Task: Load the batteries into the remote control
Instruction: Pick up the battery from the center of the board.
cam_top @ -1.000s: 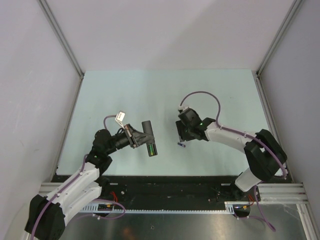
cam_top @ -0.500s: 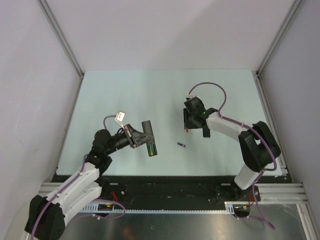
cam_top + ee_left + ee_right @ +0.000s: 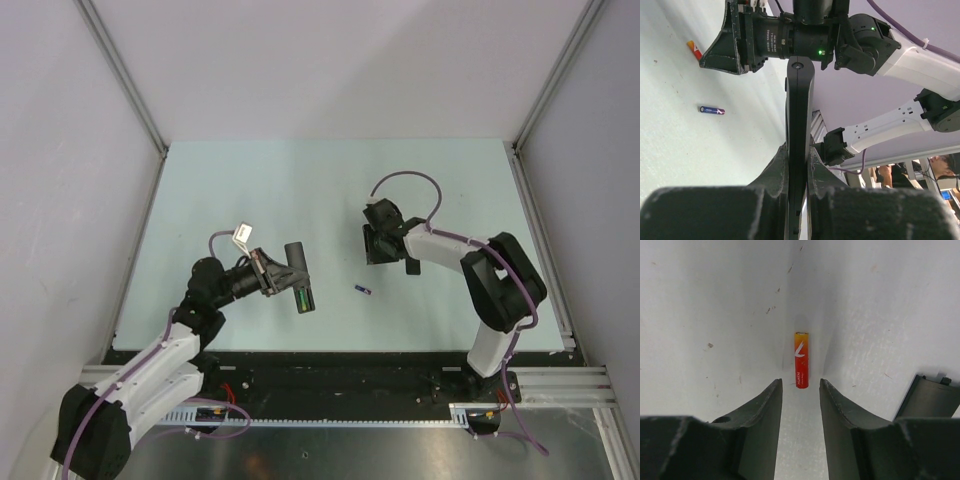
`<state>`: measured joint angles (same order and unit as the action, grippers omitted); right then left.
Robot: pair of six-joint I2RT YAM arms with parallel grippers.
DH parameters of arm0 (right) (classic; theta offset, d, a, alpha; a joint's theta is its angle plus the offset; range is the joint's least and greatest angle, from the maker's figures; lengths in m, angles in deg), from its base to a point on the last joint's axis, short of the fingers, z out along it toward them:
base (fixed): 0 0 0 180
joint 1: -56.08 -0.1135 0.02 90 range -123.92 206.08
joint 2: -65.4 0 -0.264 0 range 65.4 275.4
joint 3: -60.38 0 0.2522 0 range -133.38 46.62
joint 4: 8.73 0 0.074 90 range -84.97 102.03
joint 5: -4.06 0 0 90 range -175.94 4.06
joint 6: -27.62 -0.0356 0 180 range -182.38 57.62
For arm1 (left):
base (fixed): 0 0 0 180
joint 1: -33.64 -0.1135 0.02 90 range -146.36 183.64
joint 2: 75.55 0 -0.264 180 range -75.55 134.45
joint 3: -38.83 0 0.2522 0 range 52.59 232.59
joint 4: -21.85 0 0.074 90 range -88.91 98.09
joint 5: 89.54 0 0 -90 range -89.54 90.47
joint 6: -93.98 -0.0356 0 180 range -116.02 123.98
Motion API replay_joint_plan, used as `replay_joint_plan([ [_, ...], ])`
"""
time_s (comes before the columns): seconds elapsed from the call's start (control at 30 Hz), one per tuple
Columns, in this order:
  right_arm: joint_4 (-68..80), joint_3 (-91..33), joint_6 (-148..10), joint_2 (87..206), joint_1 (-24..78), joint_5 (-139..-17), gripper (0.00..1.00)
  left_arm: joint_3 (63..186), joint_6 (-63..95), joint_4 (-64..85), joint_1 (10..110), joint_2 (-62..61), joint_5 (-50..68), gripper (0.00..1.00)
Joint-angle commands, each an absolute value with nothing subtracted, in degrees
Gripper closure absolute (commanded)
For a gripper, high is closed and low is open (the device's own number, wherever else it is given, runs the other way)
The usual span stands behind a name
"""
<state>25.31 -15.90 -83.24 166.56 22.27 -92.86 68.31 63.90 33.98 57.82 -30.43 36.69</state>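
The left arm is reaching up from its base and bending right at the elbow, its wrist turned toward the middle of the table [image 3: 250, 190]. The left gripper [image 3: 272, 276] is clamping the remote [image 3: 293, 262] from the side, jaws closed tight on its broad faces. In the left wrist view the remote is standing edge-on between the fingers and running straight away from the camera. From above it is lying on a slant, and a green battery [image 3: 300, 297] is sitting in the near end of its recess.

The right arm is folding back from its shoulder and stretching its forearm left toward the table's centre, with the wrist tipped down. The right gripper [image 3: 800, 391] is hanging low over the surface with its jaws parted and gripping nothing. Its fingers [image 3: 762, 412] are lining up with the red battery [image 3: 800, 360], which is lying flat on the table lengthwise to them, its near end just at the fingertips.

The blue battery [image 3: 363, 291] is lying loose on the table, between the two grippers and a little nearer the bases, touched by neither.
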Motion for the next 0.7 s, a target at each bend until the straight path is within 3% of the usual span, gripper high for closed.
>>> replay_joint_plan([
  [0.0,24.7,-18.6,-81.4,168.1,22.0,-93.2,0.61,68.8,62.7,35.5,57.4,-30.2,37.6,1.00],
  [0.67,29.6,-21.7,-79.2,172.9,20.8,-96.7,0.66,68.5,62.6,35.5,57.4,-31.1,37.9,1.00],
])
